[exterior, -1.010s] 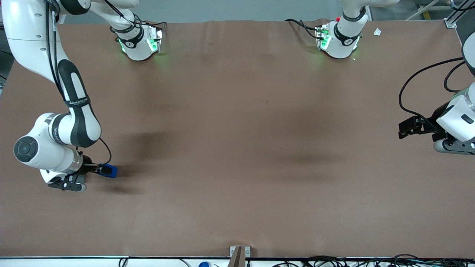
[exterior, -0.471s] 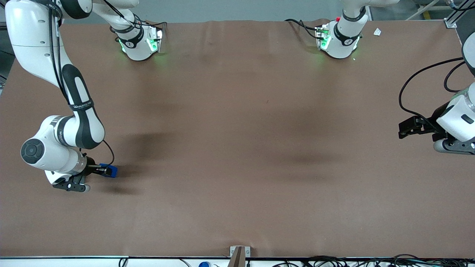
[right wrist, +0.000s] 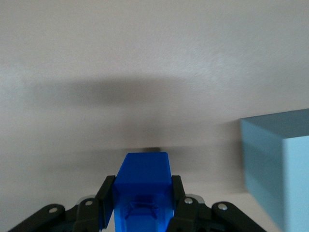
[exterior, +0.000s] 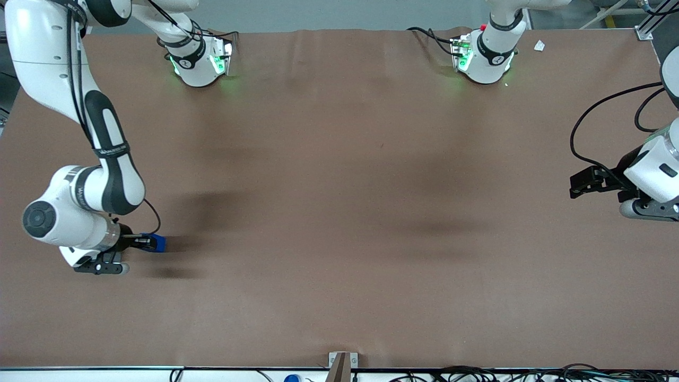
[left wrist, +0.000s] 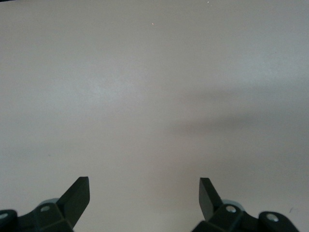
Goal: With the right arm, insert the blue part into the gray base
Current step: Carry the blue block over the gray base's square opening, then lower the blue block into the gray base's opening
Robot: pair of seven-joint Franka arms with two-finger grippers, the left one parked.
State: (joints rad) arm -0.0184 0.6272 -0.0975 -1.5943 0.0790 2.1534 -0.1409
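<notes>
My right arm's gripper [exterior: 150, 243] is shut on the blue part [exterior: 158, 243] and holds it low over the brown table at the working arm's end. In the right wrist view the blue part [right wrist: 143, 176] sits clamped between both black fingers [right wrist: 107, 193], its end sticking out past the tips. The gray base [right wrist: 277, 169] shows there as a pale block standing on the table beside the gripper, apart from the blue part. Its top recess is not visible. The gray base does not show in the front view.
The brown table mat [exterior: 339, 212] spreads wide toward the parked arm's end. Two arm bases with green lights [exterior: 199, 61] stand at the edge farthest from the front camera. A small bracket [exterior: 342, 361] sits at the nearest edge.
The right arm's elbow and wrist shifted slightly toward the table's middle, then back. The blue part stays gripped at nearly the same spot.
</notes>
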